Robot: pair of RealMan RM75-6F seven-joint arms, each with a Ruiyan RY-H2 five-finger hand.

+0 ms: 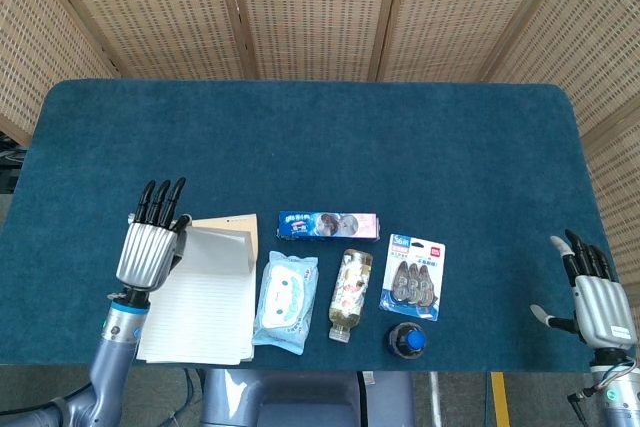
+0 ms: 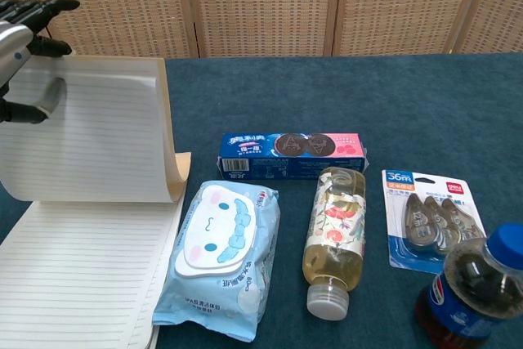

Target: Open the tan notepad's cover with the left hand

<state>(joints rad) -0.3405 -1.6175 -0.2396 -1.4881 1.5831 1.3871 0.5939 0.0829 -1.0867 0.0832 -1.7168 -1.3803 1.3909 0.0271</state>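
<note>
The tan notepad (image 1: 200,302) lies at the front left of the blue table (image 1: 300,137). Its cover (image 2: 90,128) stands raised almost upright, lined white side toward the chest camera, with a tan edge (image 2: 175,165) showing on its right. My left hand (image 1: 150,237) grips the cover's top edge near its left corner, with the thumb in front of it and the fingers (image 2: 33,10) over the top. A lined page (image 2: 82,275) lies exposed below. My right hand (image 1: 598,302) rests apart at the table's front right, fingers spread and holding nothing.
Right of the notepad lie a wipes pack (image 1: 286,302), a floral-label bottle (image 1: 350,294) and a correction tape pack (image 1: 413,276). A cookie box (image 1: 328,225) lies behind them and a blue-capped cola bottle (image 1: 407,340) stands in front. Wicker screens stand behind the table.
</note>
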